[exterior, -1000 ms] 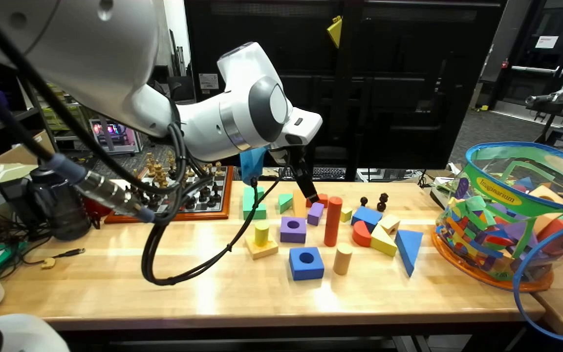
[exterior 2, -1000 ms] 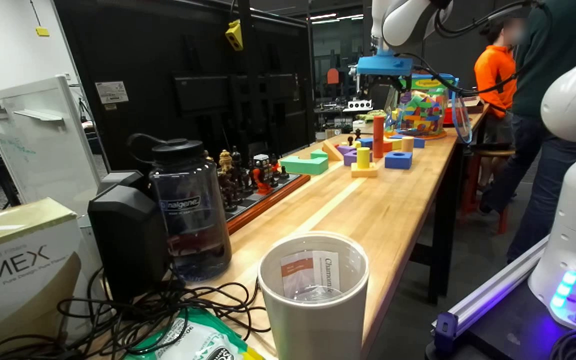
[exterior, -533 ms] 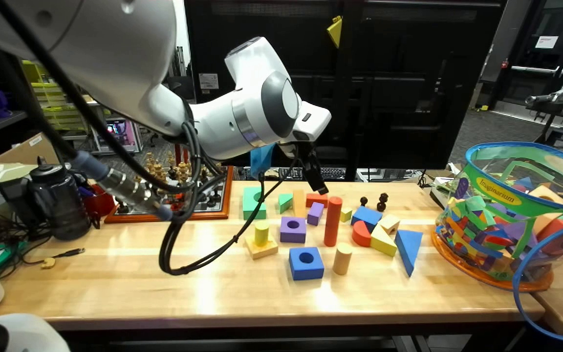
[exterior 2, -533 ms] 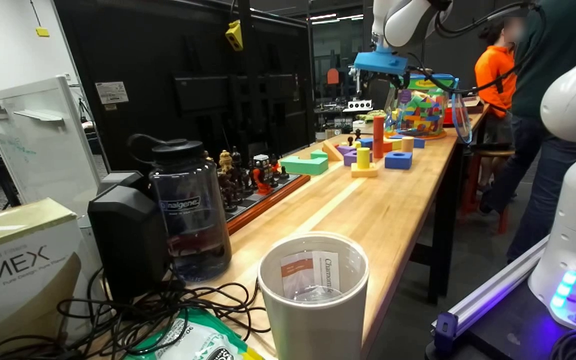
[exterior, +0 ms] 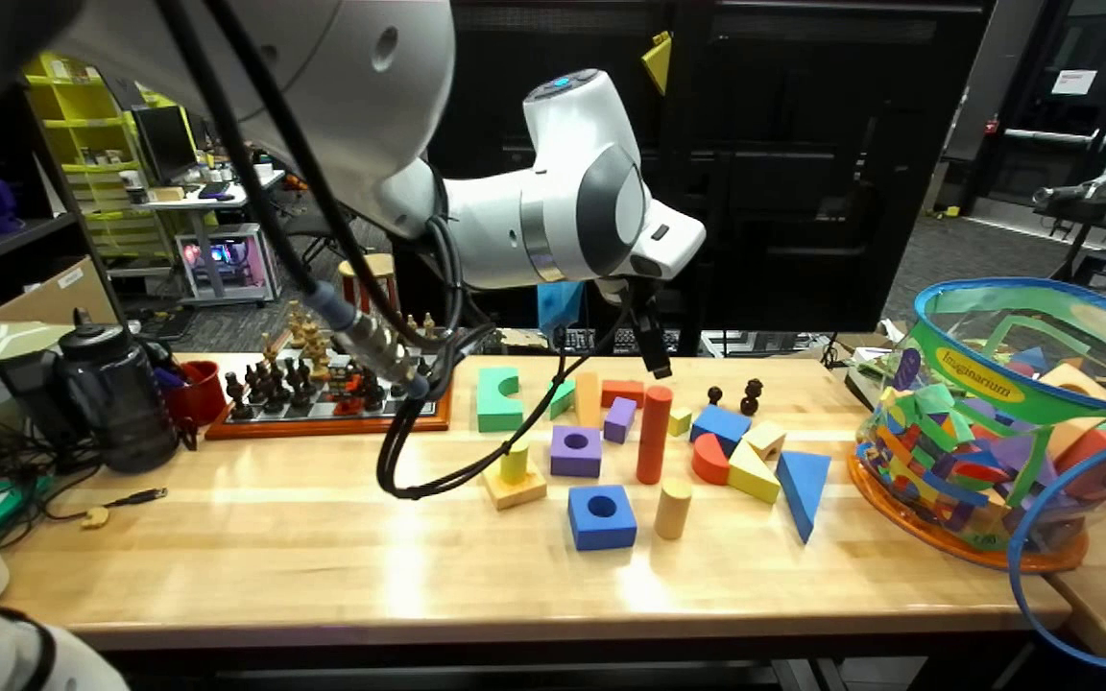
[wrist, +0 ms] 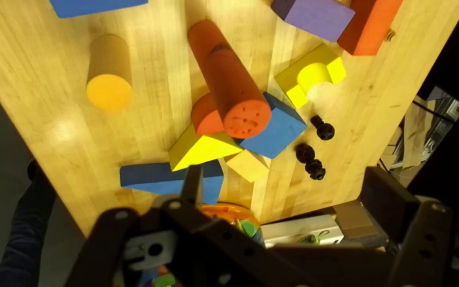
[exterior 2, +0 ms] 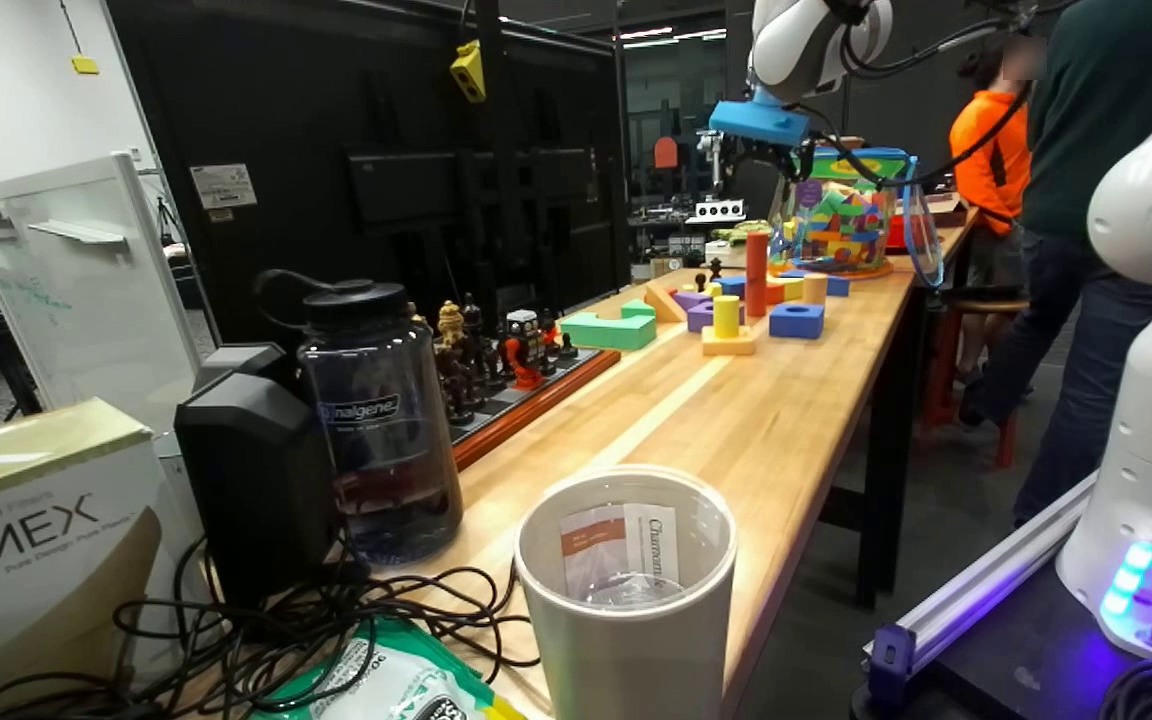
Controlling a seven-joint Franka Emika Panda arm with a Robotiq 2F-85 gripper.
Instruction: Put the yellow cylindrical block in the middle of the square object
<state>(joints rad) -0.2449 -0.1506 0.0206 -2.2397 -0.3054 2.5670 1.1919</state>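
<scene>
"Where is the claw (wrist: 287,187)?"

"Well above the wooden table (wrist: 157,79), jaws wide apart."

"Nearest beneath it?"

"A tall red cylinder (wrist: 229,79), upright; near that, a yellow arch block (wrist: 293,71) and two black chess pieces (wrist: 325,131)."

"And the yellow cylindrical block (exterior: 515,468)?"

"Lower than the claw and off to its left in an exterior view, upright on a pale wooden square block (exterior: 519,495), near a purple block with a round hole (exterior: 575,464). I can't tell whether the yellow one sits in a hole or on top."

"Farther out?"

"To the claw's right in an exterior view, a see-through toy-block tub (exterior: 1052,401); well to its left, a chessboard (exterior: 323,426)."
</scene>
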